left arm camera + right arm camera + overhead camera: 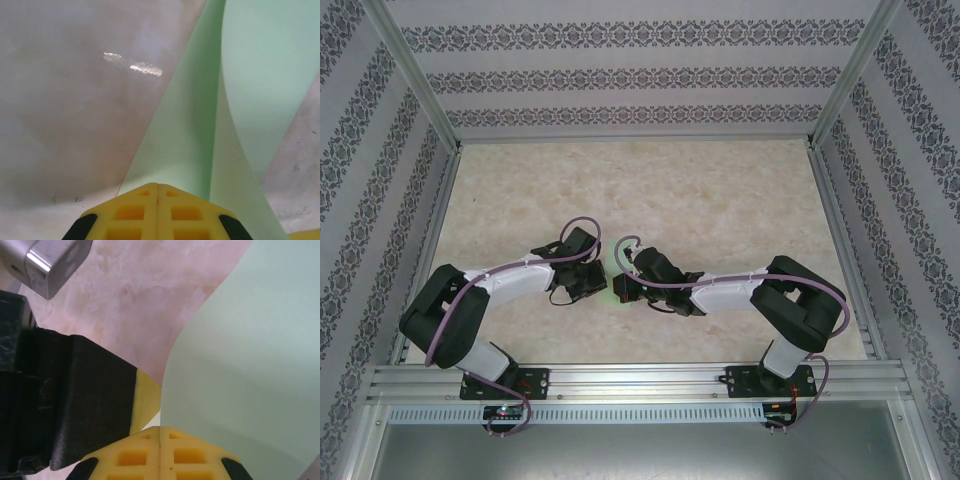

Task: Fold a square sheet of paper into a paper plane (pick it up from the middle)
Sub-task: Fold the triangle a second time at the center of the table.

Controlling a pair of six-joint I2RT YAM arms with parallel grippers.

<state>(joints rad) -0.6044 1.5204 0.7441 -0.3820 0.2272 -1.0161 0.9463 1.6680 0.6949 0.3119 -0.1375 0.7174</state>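
**Top external view**
- Left arm: enters from 8 o'clock. You find the left gripper (601,283) just 8 o'clock of the middle of the table (720,200).
- Right arm: enters from 4 o'clock. The right gripper (619,287) is nose to nose with the left one.
- Green sheet of paper (613,297): a thin sliver between the two heads. You cannot read its outline here.

**Left wrist view**
- Left gripper (158,192): at 6 o'clock, yellow fingers (130,212) pressed together with no gap, nipping the sheet's lower edge.
- Green sheet of paper (185,140): rises from the fingertips toward 1 o'clock, curled into two overlapping leaves.
- Table (65,115): pale and marbled, from 9 to 11 o'clock, with a glare patch.

**Right wrist view**
- Right gripper (160,435): at 6 o'clock, yellow fingers (192,457) closed flush, pinching the sheet where its edge meets them.
- Green sheet of paper (245,365): spreads from 12 to 4 o'clock, its left edge curved.
- Left gripper (146,400): black body at 8 o'clock, one yellow pad touching the sheet's edge.
- Silver block (50,260): at 11 o'clock.
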